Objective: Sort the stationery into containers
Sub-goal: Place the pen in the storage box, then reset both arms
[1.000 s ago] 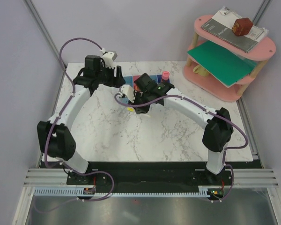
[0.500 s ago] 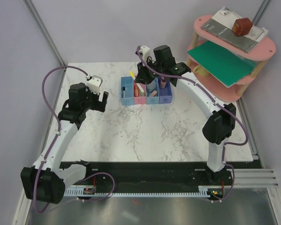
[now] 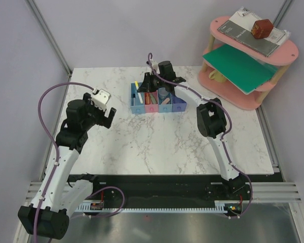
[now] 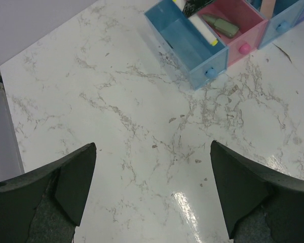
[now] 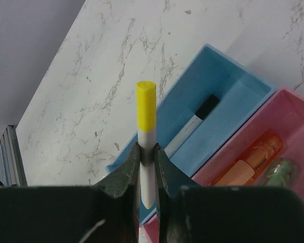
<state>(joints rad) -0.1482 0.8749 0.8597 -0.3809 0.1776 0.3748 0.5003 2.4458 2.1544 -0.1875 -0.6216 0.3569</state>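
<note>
Carefully, with your right gripper [image 5: 148, 152] clamped on the yellow-tipped pencil [image 5: 146, 109], lower it lengthwise into the light blue bin [image 5: 238, 63] beside the black-white pen [image 5: 197, 119] before releasing.

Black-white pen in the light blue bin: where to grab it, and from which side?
I'd take the pen mid-barrel, straight from above: it lies lengthwise inside the light blue bin, so the walls block side approaches. Close across the barrel. The right gripper is shut on the yellow-tipped stick, so that goes first.
</note>
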